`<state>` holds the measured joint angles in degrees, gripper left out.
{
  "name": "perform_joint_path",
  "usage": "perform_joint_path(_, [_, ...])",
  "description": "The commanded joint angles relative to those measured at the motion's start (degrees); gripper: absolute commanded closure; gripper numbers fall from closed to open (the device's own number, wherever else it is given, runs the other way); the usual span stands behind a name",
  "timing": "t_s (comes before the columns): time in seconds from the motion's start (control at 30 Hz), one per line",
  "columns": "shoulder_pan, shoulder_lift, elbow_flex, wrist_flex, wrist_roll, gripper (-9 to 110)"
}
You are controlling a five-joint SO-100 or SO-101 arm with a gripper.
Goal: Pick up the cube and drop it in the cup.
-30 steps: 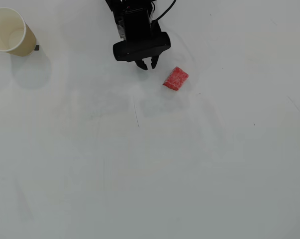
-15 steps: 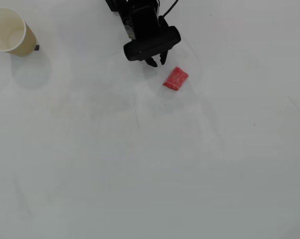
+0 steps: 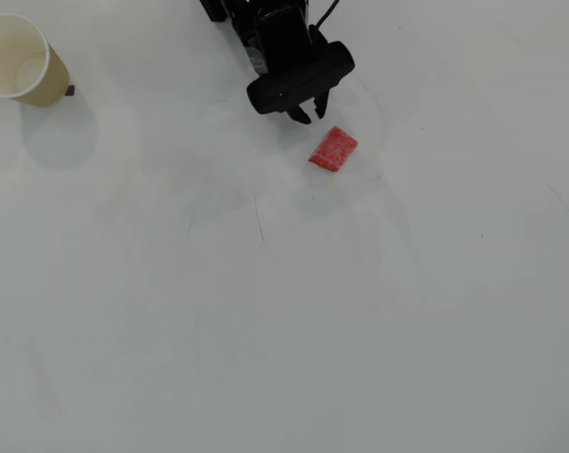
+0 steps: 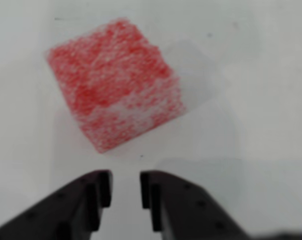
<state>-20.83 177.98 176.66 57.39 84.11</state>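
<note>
- A plain white table (image 3: 284,311) fills the overhead view; it is faintly smudged and marked by a few thin dark scratches and specks. Nothing of the room beyond it is seen.
- A cream-beige paper cup (image 3: 18,58) with a white rim is seen upright at the far 10 o'clock corner of that view, a small dark mark touching its base at the right.
- A small red-pink speckled cube (image 3: 333,148) is seen lying flat on the table toward 12 o'clock from the centre, well apart from the cup.
- The black two-finger gripper (image 3: 309,109) is seen at 12 o'clock, its tips just beside the cube at the cube's 10 o'clock, not touching it.
- In the wrist view the gripper (image 4: 124,189) is shown with only a narrow gap between its fingers, holding nothing; the cube (image 4: 115,82) lies at 12 o'clock from the tips.
- Nothing is seen between gripper and cube.
</note>
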Motion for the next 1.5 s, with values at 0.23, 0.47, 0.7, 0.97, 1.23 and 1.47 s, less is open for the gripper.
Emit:
perform_joint_path(0.23, [-0.79, 1.85, 2.29, -7.29, -0.53, 94])
perform_joint_path(0.47, [-1.14, 1.85, 2.29, -12.48, -0.62, 88])
perform_joint_path(0.7, [-1.05, 1.85, 2.29, -14.15, -0.79, 83])
perform_joint_path(0.97, [-1.58, 1.85, 2.29, -12.66, -0.88, 51])
perform_joint_path(1.23, [-2.72, 0.88, 2.29, -10.99, -0.88, 49])
perform_joint_path(1.47, [-3.60, -7.65, 0.26, -19.60, -0.88, 48])
